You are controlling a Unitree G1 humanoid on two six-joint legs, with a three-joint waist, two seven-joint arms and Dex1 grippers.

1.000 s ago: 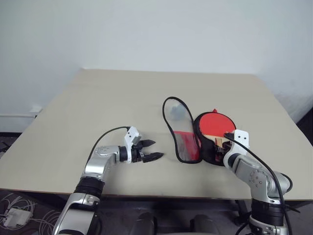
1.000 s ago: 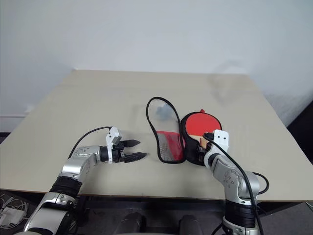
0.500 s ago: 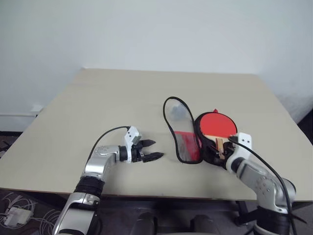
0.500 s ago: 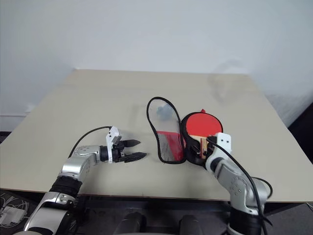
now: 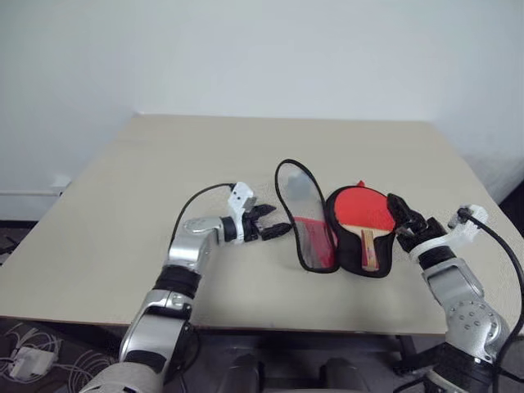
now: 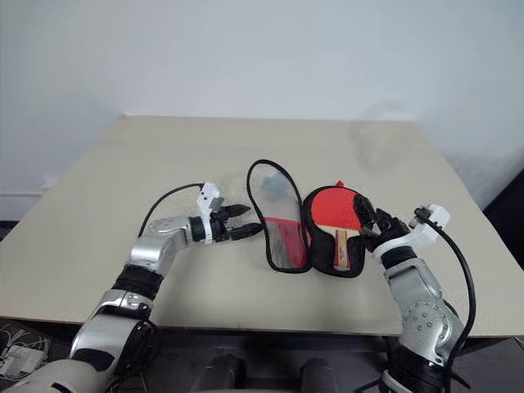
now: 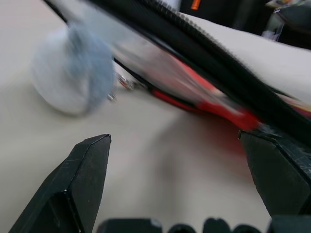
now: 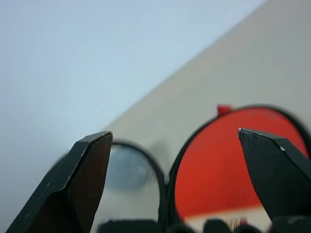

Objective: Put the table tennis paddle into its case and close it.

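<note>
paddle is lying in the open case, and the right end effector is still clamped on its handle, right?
Not quite. The paddle does lie in the open case, but the right end effector is open and off the handle, beside the case, as the left eye view shows.

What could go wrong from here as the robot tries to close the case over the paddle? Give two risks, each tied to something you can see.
1. The case lies open with its lid half tilted up; the open left end effector, close beside it, could push the whole case sideways instead of folding it.
2. The paddle rests in the right half, handle toward the robot; if it shifts, the zip edge may catch on it. The right end effector holds nothing steady.
</note>
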